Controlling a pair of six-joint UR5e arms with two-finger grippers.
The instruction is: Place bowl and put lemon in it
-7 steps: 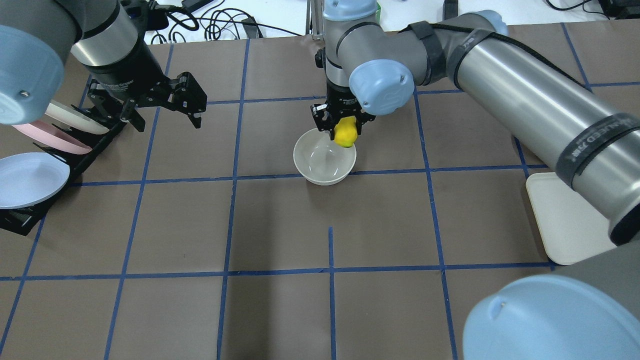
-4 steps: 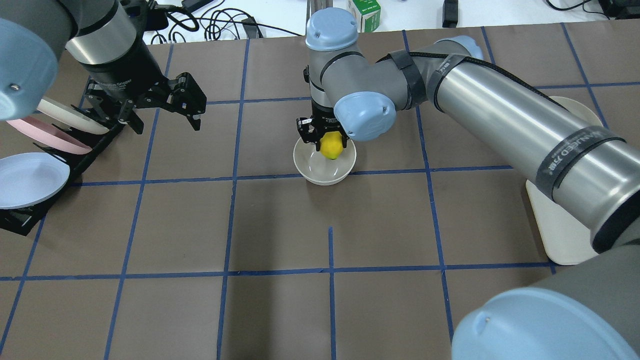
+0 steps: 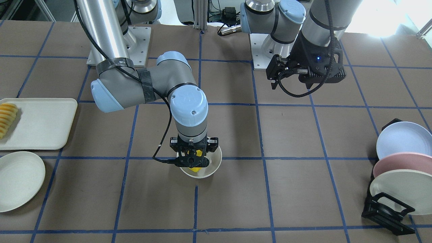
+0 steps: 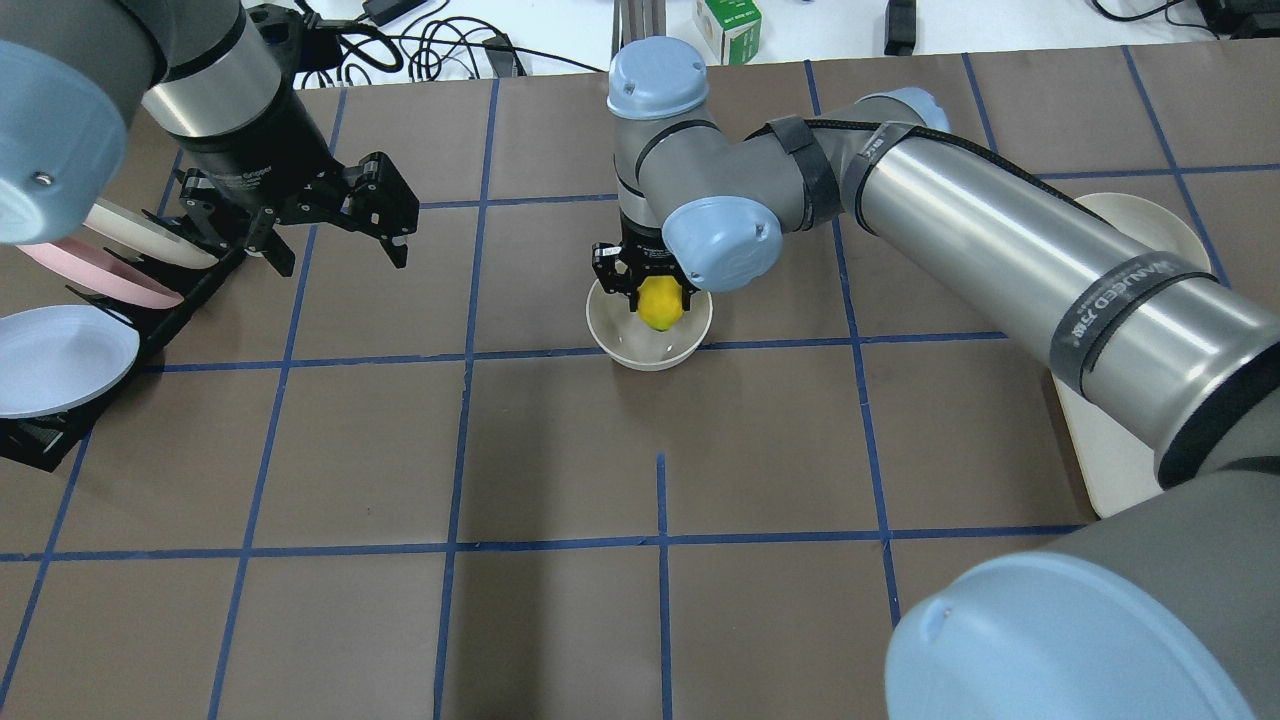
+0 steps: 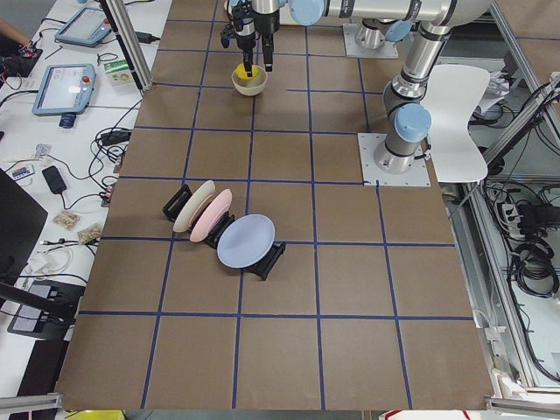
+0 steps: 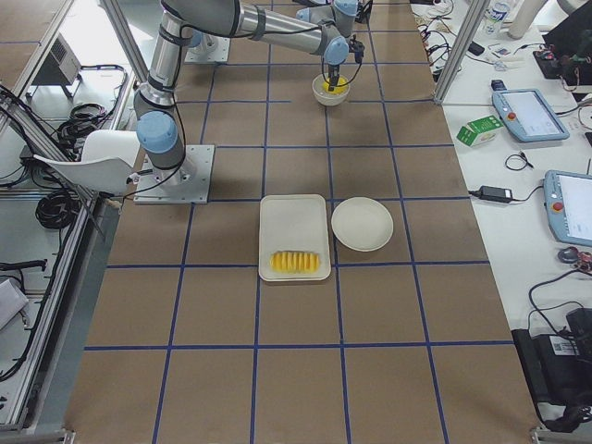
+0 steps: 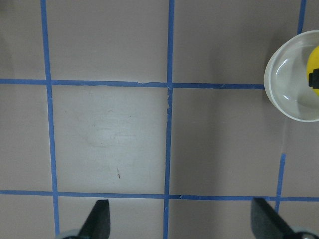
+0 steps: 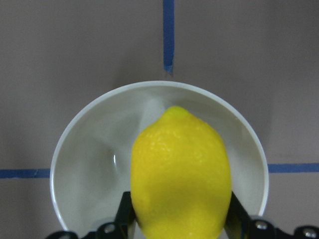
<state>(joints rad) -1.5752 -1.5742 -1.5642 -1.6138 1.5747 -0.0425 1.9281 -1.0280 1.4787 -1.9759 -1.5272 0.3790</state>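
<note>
The off-white bowl (image 4: pixel 650 345) stands upright on the table's middle; it also shows in the front view (image 3: pixel 214 165), the left wrist view (image 7: pixel 289 84) and the right wrist view (image 8: pixel 84 164). My right gripper (image 4: pixel 652 290) is shut on the yellow lemon (image 4: pixel 660 305) and holds it over the bowl's inside, tip pointing out of the fingers (image 8: pixel 179 179). My left gripper (image 4: pixel 330 235) is open and empty, hovering to the left of the bowl near the plate rack; its fingertips (image 7: pixel 99 219) show above bare table.
A black rack (image 4: pixel 60 400) with pale blue, pink and off-white plates (image 4: pixel 60 355) stands at the left edge. A white tray (image 3: pixel 37 123) with a ridged orange-yellow bread roll (image 3: pixel 6 118) and a flat off-white plate (image 3: pixel 18 179) lie on the robot's right side.
My right gripper has moved left and down with the lemon, from beside the bowl's rim to over its inside. The left gripper has barely shifted.
</note>
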